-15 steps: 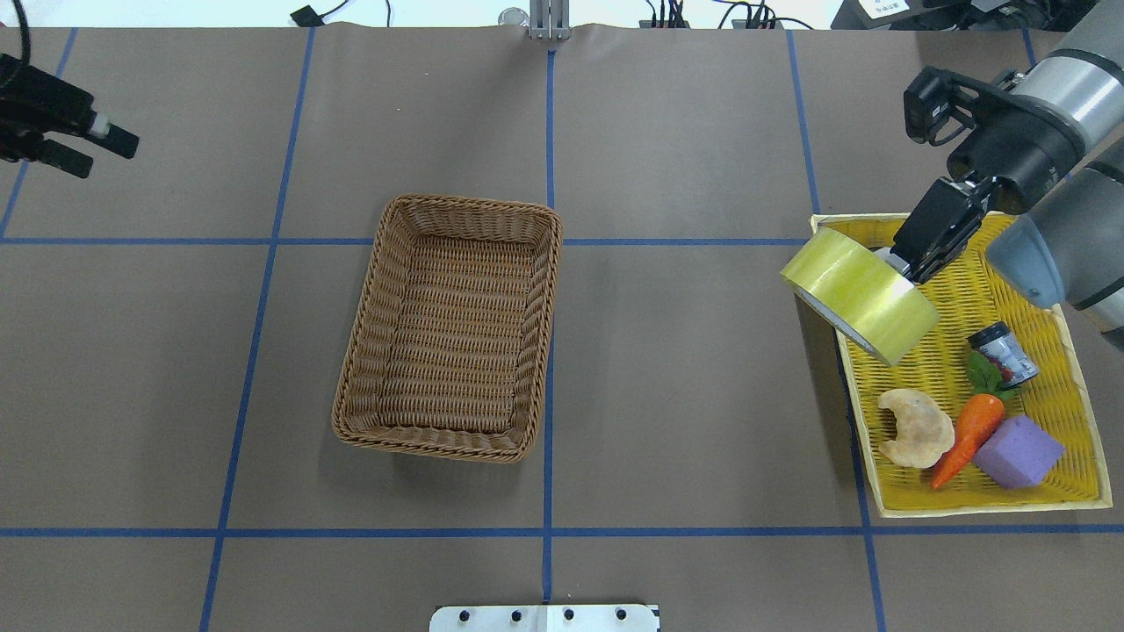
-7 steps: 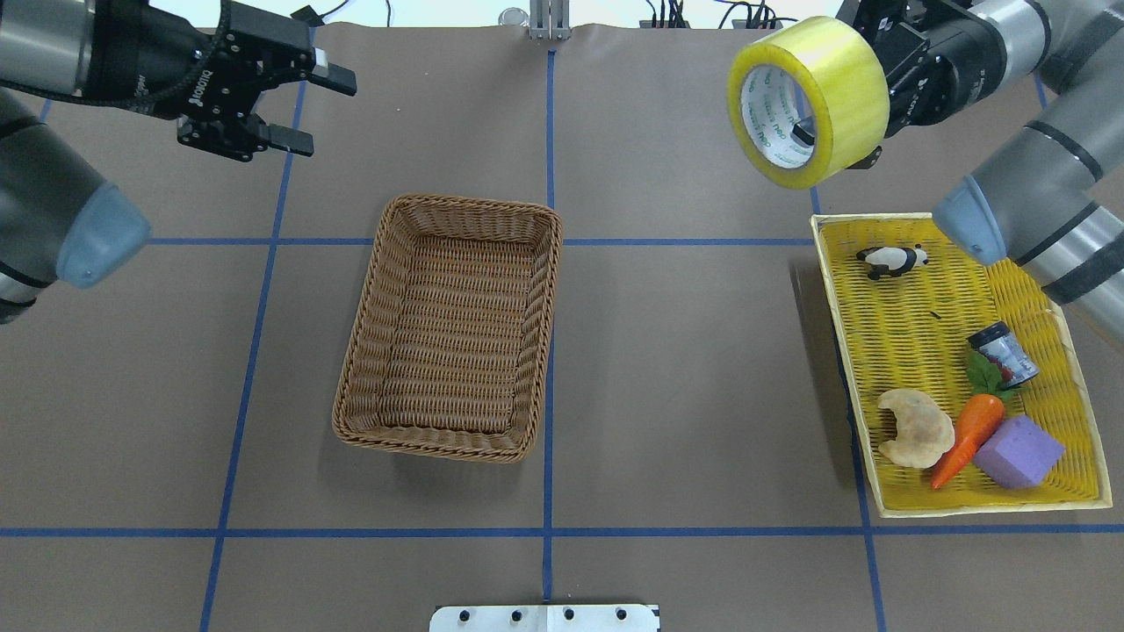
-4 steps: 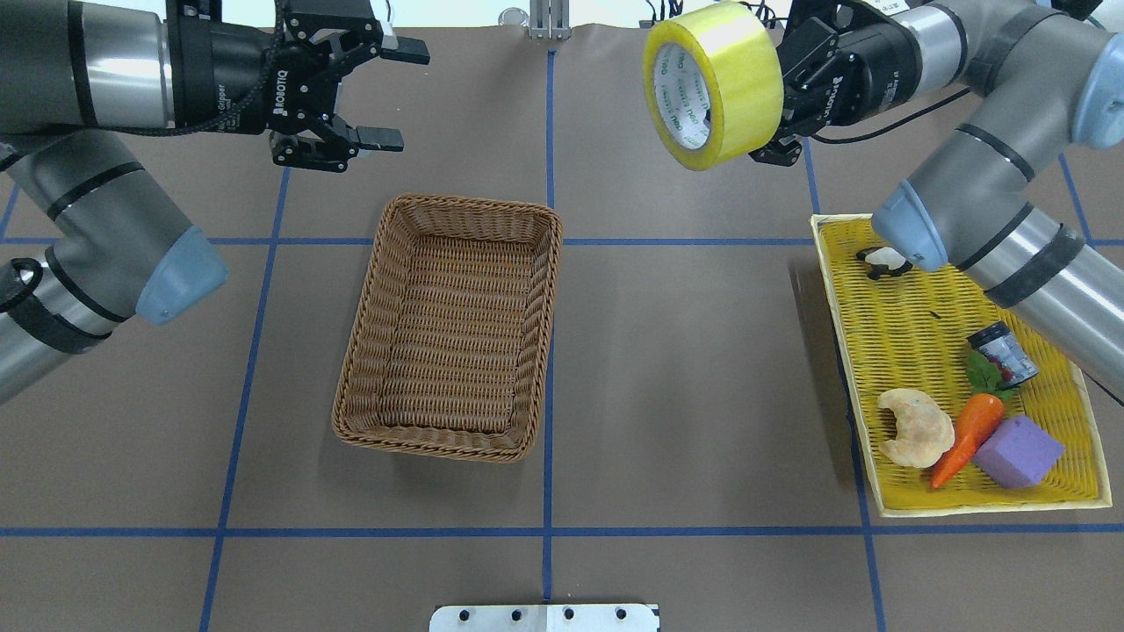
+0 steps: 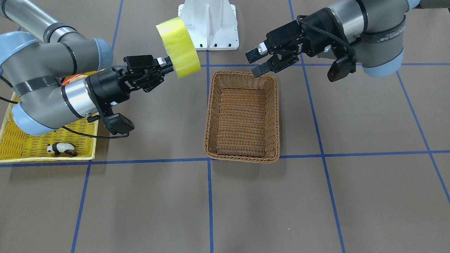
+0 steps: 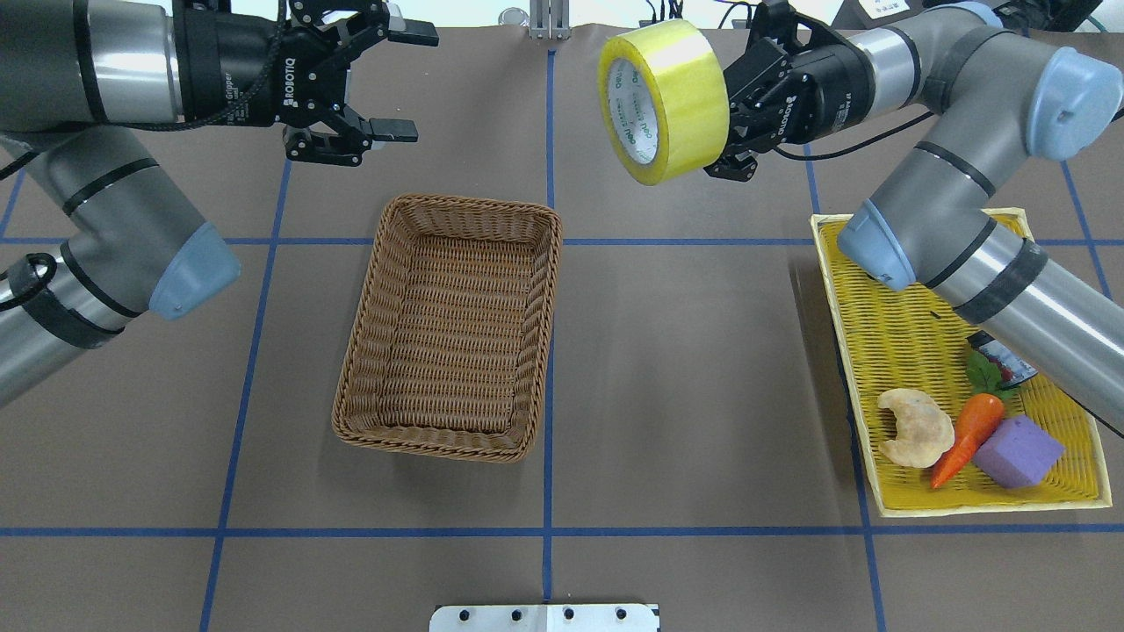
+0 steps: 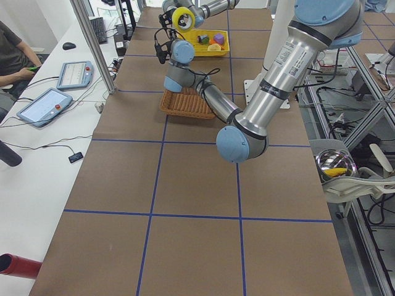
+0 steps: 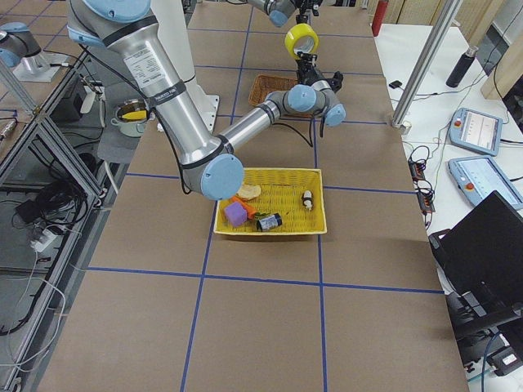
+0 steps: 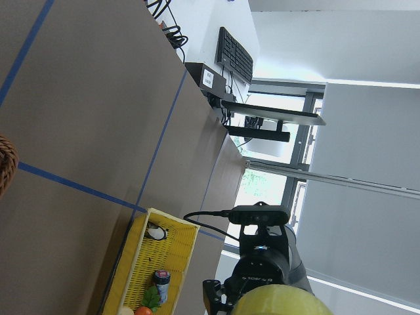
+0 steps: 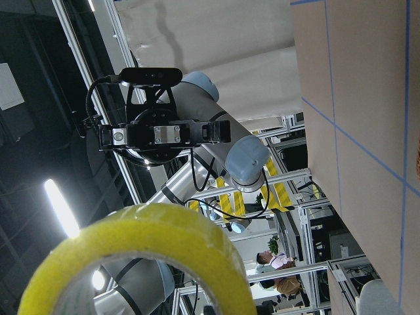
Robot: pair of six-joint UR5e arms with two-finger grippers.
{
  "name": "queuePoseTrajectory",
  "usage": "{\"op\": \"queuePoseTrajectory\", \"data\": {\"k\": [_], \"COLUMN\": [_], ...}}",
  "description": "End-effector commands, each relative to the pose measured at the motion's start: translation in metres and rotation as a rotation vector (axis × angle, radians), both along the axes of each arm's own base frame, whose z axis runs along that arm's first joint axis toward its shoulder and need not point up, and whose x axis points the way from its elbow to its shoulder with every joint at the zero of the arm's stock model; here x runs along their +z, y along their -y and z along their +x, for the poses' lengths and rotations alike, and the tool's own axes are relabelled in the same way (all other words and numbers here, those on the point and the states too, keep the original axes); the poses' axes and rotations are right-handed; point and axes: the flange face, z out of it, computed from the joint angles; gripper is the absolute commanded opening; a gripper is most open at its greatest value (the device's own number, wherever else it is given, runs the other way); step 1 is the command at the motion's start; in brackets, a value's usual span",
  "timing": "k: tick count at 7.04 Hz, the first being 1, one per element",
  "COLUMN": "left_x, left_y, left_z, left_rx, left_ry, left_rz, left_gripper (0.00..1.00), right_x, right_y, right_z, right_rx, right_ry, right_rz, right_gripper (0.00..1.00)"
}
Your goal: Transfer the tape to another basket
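The yellow tape (image 5: 680,92) hangs in the air, held on edge, its white printed core facing left. My right gripper (image 5: 736,105) is shut on the roll's wall, above the table beyond the far right corner of the brown wicker basket (image 5: 465,204). In the front view the tape (image 4: 179,42) sits at the right gripper (image 4: 167,65), left of the basket (image 4: 242,157). My left gripper (image 5: 404,83) is open and empty in the air beyond the basket's far left corner; the front view (image 4: 255,64) also shows it open. Nothing lies in the basket.
The shallow yellow tray (image 5: 887,333) lies at the right with a croissant (image 5: 915,427), a carrot (image 5: 966,436), a purple block (image 5: 1017,452) and a small can (image 5: 1001,355) partly under my right arm. A panda toy (image 4: 61,148) lies in its far end.
My right gripper has lifted the tape out of the yellow tray and carried it up and left toward the table's middle. My left arm has come in from the left edge, still open.
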Motion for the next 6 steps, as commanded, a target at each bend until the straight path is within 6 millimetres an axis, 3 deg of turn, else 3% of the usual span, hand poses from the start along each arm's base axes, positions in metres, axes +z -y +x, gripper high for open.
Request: {"op": "queuePoseTrajectory", "data": {"k": [1,3,6], "left_x": [-0.005,-0.013,-0.024], "left_y": [-0.007,-0.016,-0.027], "left_z": [-0.006,-0.006,0.013], "left_rx": [0.037,0.077,0.116], "left_ry": [-0.068,-0.120,-0.132], "left_rz": [-0.026,-0.032,-0.019], "left_gripper": [0.98,0.97,0.97], "right_x": [-0.014,-0.022,-0.025], "right_y": [-0.003,-0.020,-0.028], "right_z": [-0.016,-0.053,-0.067], "right_rx": [0.032,0.110,0.099], "right_ry": [0.020,0.039,0.033], "right_rz": [-0.038,-0.059,-0.059], "right_gripper": [0.00,0.00,0.00]}}
